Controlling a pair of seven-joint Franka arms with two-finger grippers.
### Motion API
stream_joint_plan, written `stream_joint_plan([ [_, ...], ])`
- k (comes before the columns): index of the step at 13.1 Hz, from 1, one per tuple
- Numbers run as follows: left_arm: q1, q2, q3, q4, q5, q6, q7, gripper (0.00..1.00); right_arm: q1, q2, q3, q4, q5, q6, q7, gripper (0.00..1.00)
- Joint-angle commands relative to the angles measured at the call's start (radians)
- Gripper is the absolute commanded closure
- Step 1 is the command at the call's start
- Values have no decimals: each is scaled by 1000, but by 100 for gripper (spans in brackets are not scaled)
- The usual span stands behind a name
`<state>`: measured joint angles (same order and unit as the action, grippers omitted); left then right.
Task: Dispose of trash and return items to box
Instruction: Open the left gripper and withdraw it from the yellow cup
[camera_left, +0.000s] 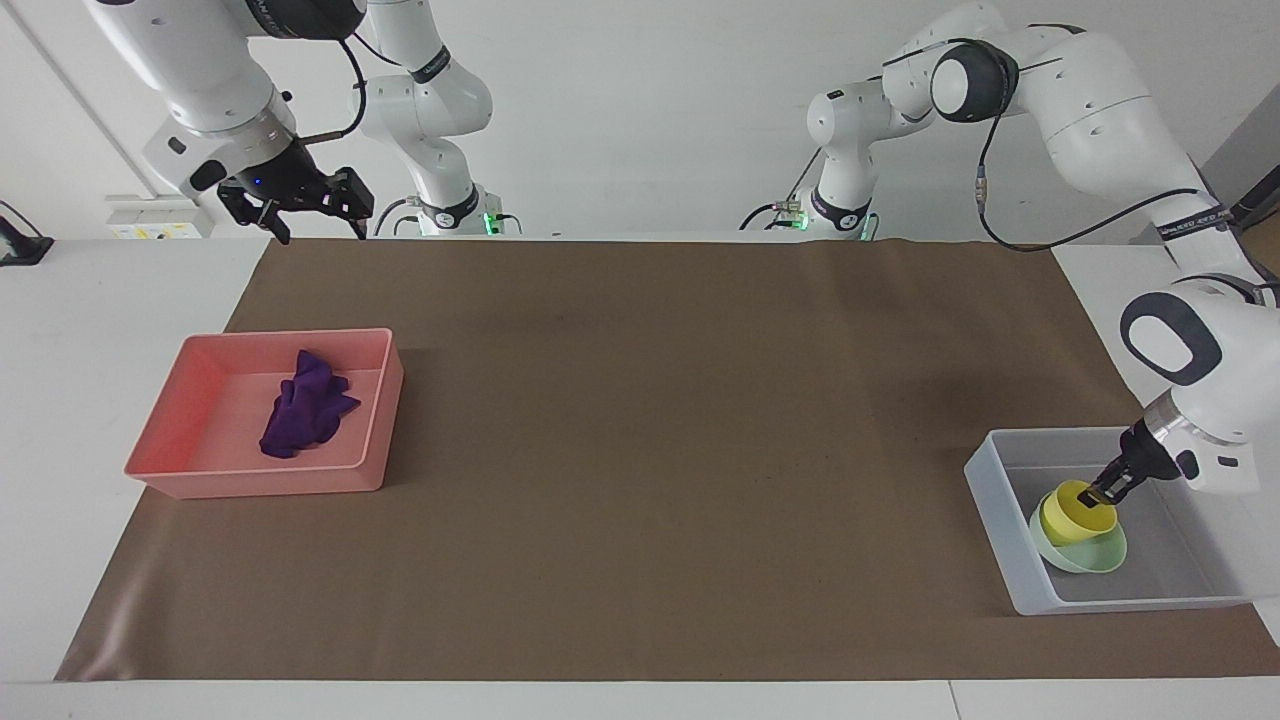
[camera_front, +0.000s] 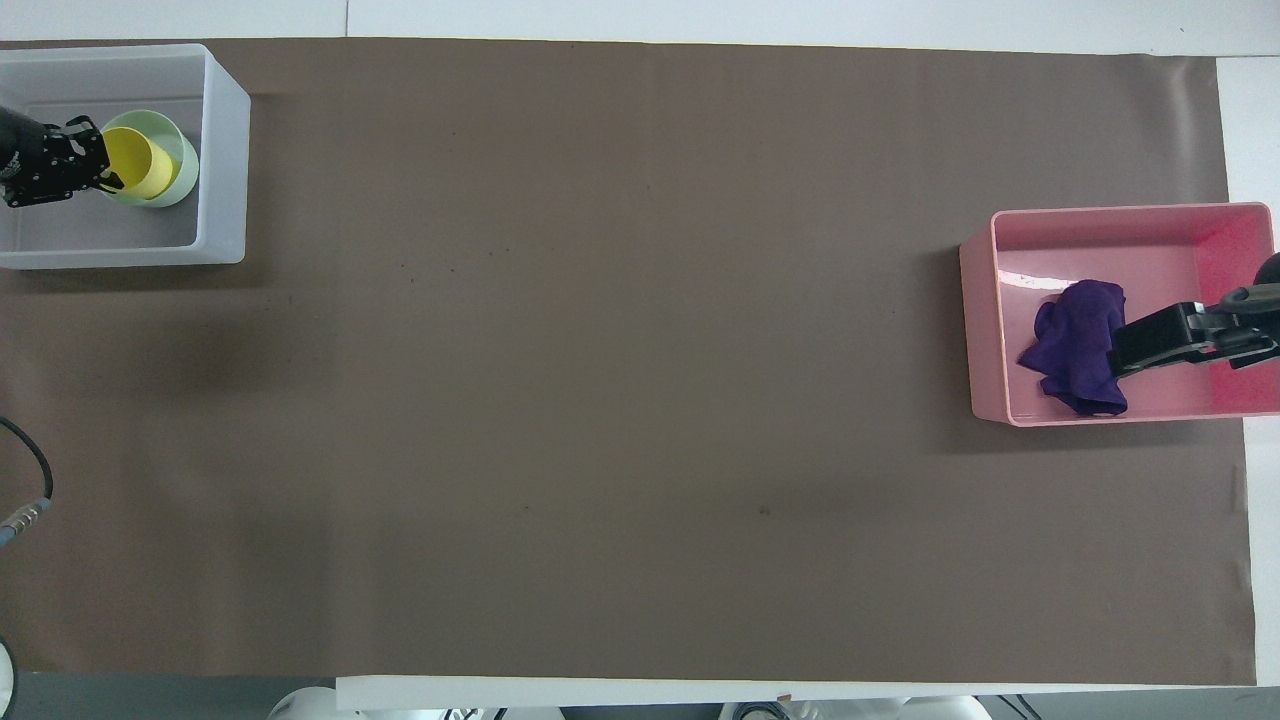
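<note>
My left gripper is down in the translucent box and shut on the rim of the yellow cup. The cup sits tilted inside the mint-green bowl. The overhead view shows the same gripper, cup, bowl and box. The purple trash wad lies in the pink tray. My right gripper is open and empty, raised high. In the overhead view it is over the tray, beside the wad.
A brown mat covers most of the white table. The box stands at the left arm's end and the pink tray at the right arm's end. A black cable hangs in at the left arm's side.
</note>
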<state>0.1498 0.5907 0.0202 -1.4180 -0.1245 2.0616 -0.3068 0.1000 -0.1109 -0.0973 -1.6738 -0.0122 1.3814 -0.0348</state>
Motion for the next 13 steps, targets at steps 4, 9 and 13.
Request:
stream_joint_plan([
  [4, -16, -28, 10, -12, -9, 0, 23, 6, -6, -18, 7, -18, 8, 15, 24, 1],
  [9, -91, -219, 6, -50, 88, -125, 32, 0, -2, -18, 7, -21, 8, 33, 23, 1],
  [13, -144, -555, 3, -286, 89, -288, 136, 0, -2, -18, 8, -21, 9, 27, 16, 1],
])
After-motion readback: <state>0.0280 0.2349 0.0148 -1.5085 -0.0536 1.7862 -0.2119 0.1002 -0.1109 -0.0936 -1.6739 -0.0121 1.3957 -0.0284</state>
